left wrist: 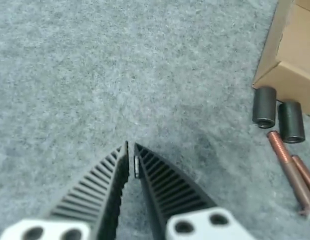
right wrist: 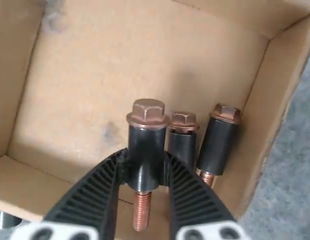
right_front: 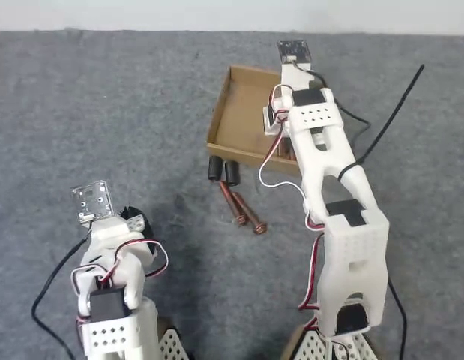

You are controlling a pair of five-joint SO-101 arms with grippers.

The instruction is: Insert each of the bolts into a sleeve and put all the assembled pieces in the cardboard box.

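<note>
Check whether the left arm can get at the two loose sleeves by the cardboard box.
Probably yes. The left tool is shut on nothing, with bare carpet between it and the sleeves. The right arm hangs over the cardboard box, off that path. The box wall close behind may crowd the grasp.

White arms carry black servos, red-white cables and ribbed black pincers.

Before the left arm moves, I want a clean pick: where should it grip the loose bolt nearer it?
Probably mid-shank, from above, closing across the bolt. It lies flat on the carpet, head away from the cardboard box; the second bolt lies close alongside, leaving little room there.
</note>
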